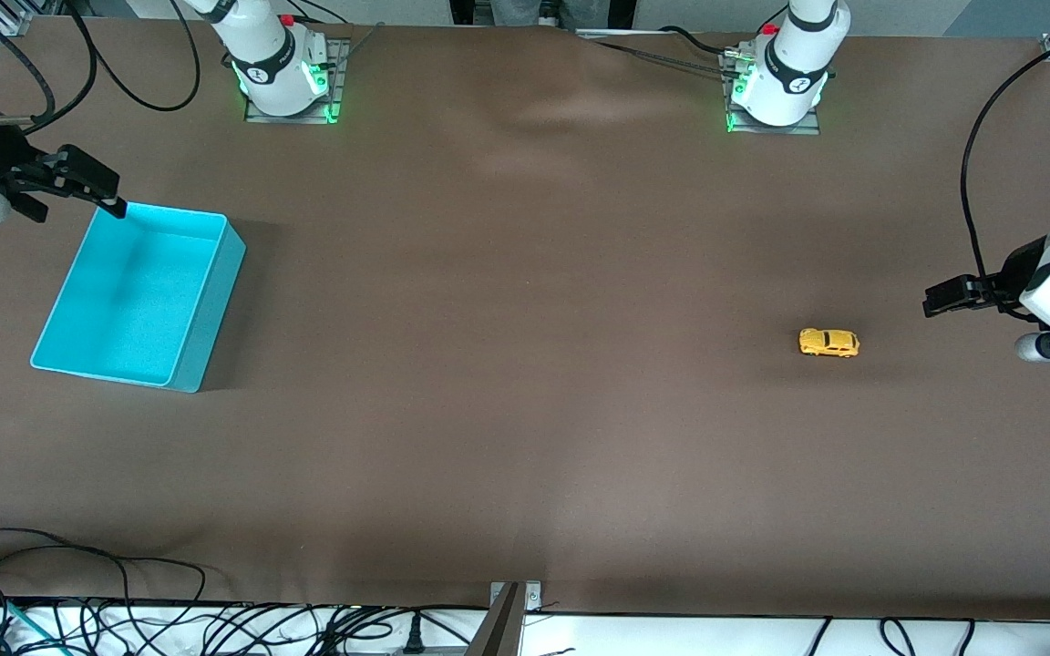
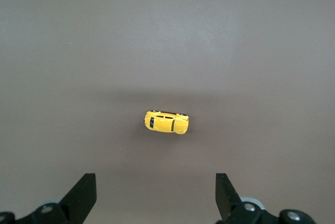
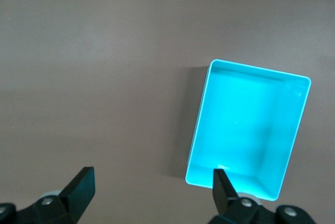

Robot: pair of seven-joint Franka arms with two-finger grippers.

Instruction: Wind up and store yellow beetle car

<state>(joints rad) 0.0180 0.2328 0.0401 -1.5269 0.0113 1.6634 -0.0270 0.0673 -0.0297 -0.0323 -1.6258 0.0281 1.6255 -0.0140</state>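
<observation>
The car (image 1: 828, 343) sits on its wheels on the table (image 1: 525, 410) toward the left arm's end. The left gripper (image 1: 940, 302) hangs near it – wide open, holding nothing. The right gripper (image 1: 97, 193) waits over the bin (image 1: 215, 301) – open, holding nothing. No writing can be read

The brown table (image 1: 525, 410) has two things lying on it. A little yellow beetle car (image 1: 828, 343) sits on its wheels toward the left arm's end, out past the tips of the left jaws. A turquoise bin (image 1: 206, 314) sits toward the right arm's end, under the right jaws.
</observation>
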